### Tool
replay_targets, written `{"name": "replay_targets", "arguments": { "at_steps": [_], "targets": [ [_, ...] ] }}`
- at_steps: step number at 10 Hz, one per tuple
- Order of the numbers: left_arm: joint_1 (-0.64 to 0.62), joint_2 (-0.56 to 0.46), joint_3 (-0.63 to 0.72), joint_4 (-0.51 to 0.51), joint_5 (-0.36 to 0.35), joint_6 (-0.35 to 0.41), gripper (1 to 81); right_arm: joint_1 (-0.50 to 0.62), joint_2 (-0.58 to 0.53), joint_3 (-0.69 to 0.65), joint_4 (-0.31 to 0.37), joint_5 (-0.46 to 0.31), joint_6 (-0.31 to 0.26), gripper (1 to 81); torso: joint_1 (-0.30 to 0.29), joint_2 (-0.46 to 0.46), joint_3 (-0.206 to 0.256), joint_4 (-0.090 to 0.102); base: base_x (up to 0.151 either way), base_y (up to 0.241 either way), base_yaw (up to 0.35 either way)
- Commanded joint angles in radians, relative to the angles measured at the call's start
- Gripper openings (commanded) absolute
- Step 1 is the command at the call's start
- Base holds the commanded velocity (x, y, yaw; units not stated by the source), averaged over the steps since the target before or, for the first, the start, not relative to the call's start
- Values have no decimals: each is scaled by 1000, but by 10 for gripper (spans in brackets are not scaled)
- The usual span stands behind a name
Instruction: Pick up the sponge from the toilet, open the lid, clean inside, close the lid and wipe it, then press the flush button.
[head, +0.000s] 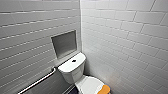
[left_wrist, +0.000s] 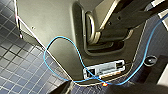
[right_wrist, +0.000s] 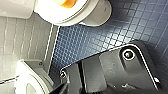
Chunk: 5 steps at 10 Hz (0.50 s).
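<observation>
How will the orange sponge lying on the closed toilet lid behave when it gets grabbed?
The thick orange-yellow foam sponge looks soft, so it would probably squash and feel light. Its blocky, flat-lying shape suggests it won't roll. The glossy white oval plastic lid under it looks smooth, so a push might slide it.

no text, number or sign can be read anywhere. a small white label plate (left_wrist: 103, 70) on the robot's grey body bears dark marks, too blurred to make out as letters or figures. the toilet (head: 75, 68) shows plain glossy white, with no legible brand mark on it.
</observation>
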Motion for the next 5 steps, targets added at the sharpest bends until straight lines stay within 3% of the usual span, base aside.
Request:
{"name": "replay_targets", "arguments": {
  "at_steps": [1, 2, 5],
  "targets": [
    [3, -7, 3, -2, 66, 3, 811, 112, -56, -9, 9, -34, 38, 811, 63, -97, -91, 0, 0, 0, 0],
    [6, -7, 3, -3, 66, 3, 811, 142, -58, -10, 9, -36, 44, 811, 86, -134, -32, 0, 0, 0, 0],
    [12, -7, 3, -5, 66, 0, 811, 244, -24, -35, 13, -51, 45, 811, 142, -220, -82, 0, 0, 0, 0]
  ]
}}
